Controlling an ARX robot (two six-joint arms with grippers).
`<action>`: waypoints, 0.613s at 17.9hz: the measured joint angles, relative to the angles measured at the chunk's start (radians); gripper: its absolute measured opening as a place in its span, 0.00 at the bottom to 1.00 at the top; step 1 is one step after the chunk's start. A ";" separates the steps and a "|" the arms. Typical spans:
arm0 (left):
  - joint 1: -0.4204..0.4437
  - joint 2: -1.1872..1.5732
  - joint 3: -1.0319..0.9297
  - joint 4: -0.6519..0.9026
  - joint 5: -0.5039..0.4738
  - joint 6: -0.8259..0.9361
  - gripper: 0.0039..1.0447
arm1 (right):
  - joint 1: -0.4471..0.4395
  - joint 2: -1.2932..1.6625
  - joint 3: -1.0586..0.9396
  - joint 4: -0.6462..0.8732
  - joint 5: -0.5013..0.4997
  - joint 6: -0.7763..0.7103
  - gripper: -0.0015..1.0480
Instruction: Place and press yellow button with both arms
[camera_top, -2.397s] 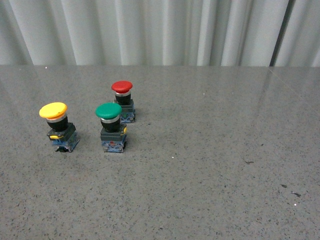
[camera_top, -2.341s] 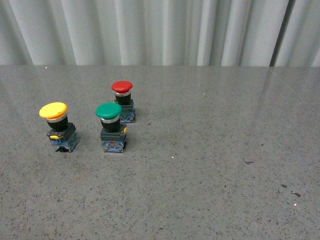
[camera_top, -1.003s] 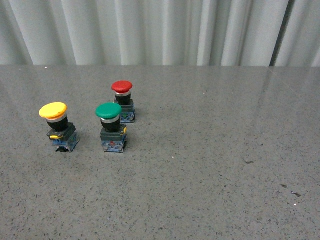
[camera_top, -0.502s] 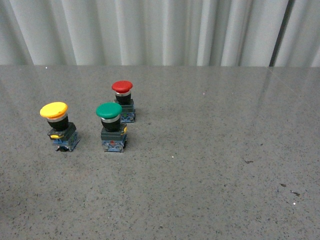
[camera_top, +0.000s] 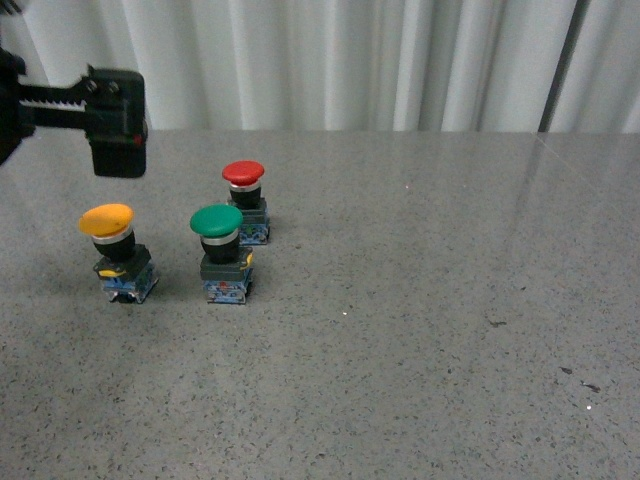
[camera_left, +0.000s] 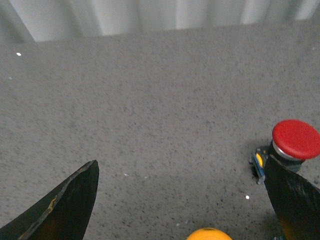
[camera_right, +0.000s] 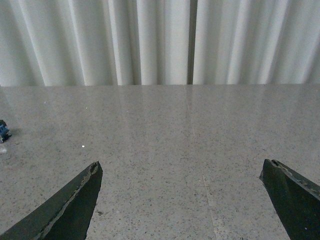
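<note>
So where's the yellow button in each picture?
Front view: the yellow button stands furthest left, beside the green button.
Left wrist view: only the top of its cap peeks in at the picture's edge.
Right wrist view: not in it.
Shared landmark: the red button, also in the left wrist view; the white curtain shows in all three.

We see a grey speckled, stone-like table (camera_top: 430, 330) with a faint sheen, smooth plastic-looking caps on the yellow button (camera_top: 107, 220), green button (camera_top: 217, 221) and red button (camera_top: 243, 173), and a matt white pleated curtain (camera_top: 350, 60).
</note>
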 joint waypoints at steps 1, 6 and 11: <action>-0.003 0.027 0.002 -0.031 0.001 -0.014 0.94 | 0.000 0.000 0.000 0.000 0.000 0.000 0.94; -0.074 0.032 -0.067 -0.049 -0.012 -0.067 0.94 | 0.000 0.000 0.000 0.000 0.000 0.000 0.94; -0.065 0.011 -0.092 -0.043 -0.026 -0.075 0.94 | 0.000 0.000 0.000 0.000 0.000 0.000 0.94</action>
